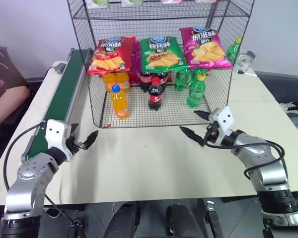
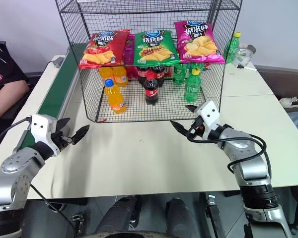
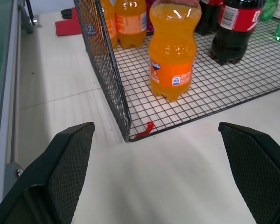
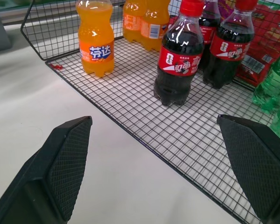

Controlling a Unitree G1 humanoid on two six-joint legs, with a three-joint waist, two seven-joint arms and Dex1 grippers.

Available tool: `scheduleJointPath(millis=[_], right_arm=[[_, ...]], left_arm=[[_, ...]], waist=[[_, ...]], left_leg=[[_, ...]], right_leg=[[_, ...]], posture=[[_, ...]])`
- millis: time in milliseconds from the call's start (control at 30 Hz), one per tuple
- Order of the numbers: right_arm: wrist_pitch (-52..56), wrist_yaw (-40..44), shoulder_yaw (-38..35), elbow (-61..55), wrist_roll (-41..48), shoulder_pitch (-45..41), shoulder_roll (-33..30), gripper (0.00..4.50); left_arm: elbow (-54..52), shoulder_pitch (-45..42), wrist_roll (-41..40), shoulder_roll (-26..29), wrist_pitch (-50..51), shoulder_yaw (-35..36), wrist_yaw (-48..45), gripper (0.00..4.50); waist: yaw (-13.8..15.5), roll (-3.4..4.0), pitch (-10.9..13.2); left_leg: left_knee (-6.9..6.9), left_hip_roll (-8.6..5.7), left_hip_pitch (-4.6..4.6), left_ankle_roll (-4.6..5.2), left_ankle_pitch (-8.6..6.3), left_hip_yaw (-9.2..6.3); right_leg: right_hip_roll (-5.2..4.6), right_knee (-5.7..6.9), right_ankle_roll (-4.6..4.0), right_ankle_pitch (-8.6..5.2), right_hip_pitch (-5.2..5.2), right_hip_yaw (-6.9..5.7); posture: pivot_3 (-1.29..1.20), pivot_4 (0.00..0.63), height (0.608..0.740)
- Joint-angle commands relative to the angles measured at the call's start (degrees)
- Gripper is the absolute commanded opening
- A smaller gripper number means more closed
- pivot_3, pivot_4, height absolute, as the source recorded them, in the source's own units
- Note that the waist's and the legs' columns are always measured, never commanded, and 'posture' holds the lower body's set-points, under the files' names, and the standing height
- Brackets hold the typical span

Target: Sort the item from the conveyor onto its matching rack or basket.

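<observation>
Soda bottle (image 1: 120, 101) inside rack (image 1: 159, 64), right of conveyor (image 1: 59, 101)

You can see a dark cola bottle (image 1: 155, 96) with a red cap standing on the wire floor. More cola bottles (image 1: 154, 77) stand just behind it. Green bottles (image 1: 194, 89) with yellow caps stand to its right. A person's arm (image 1: 5, 101) rests at the counter (image 1: 154, 163) edge, far left of the cola.

Bare table (image 1: 149, 158) fronts the open rack (image 1: 97, 74); bottles (image 1: 156, 91) crowd its floor.
</observation>
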Motion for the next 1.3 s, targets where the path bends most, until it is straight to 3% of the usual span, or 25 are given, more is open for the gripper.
scheduleJointPath(millis=[33, 1300], right_arm=[[-1.4, -0.2, -0.2, -0.7, -0.3, -1.0, 0.6, 4.50], [-3.8, -2.3, 1.2, 1.8, -2.7, -3.9, 4.1, 4.50]], left_arm=[[-0.7, -0.1, 0.6, 0.1, -1.4, 1.1, 0.5, 4.44], [2.3, -2.2, 2.8, -0.4, -2.6, 1.9, 5.0, 4.44]], waist=[[0.0, 0.00, 0.0], [-0.1, 0.00, 0.0]], left_leg=[[0.00, 0.00, 0.00, 0.00, 0.00, 0.00], [-0.04, 0.00, 0.00, 0.00, 0.00, 0.00]], right_leg=[[0.00, 0.00, 0.00, 0.00, 0.00, 0.00], [0.02, -0.01, 0.02, 0.01, -0.02, 0.00]], posture=[[0.00, 0.150, 0.740], [0.00, 0.150, 0.740]])
